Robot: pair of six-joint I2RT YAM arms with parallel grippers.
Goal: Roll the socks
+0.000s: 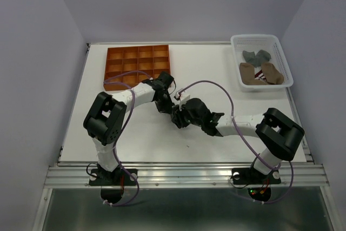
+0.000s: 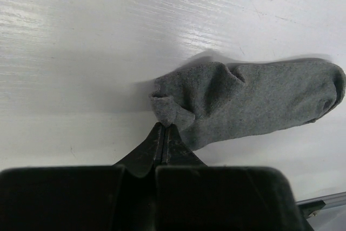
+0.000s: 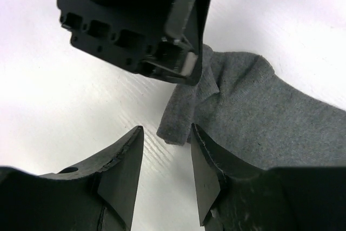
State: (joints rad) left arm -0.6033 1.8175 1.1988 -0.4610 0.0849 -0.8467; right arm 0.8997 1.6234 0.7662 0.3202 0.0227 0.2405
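Note:
A grey sock (image 2: 254,98) lies flat on the white table, its cuff end bunched up. My left gripper (image 2: 164,127) is shut on a small fold of that cuff. From the right wrist view, the same sock (image 3: 270,117) shows a loose flap hanging just beyond my right gripper (image 3: 166,128). The right gripper stands open with nothing clamped, and the left gripper's fingers (image 3: 181,63) hold the fabric above it. Seen from above, both grippers meet mid-table, left (image 1: 168,105) and right (image 1: 181,118), and they hide the sock.
A white basket (image 1: 281,52) at the back right holds two grey socks (image 1: 256,55) and tan-brown socks (image 1: 273,73), with a red-white striped bit between them. An orange compartment tray (image 1: 111,60) stands at the back left, just beyond the left arm.

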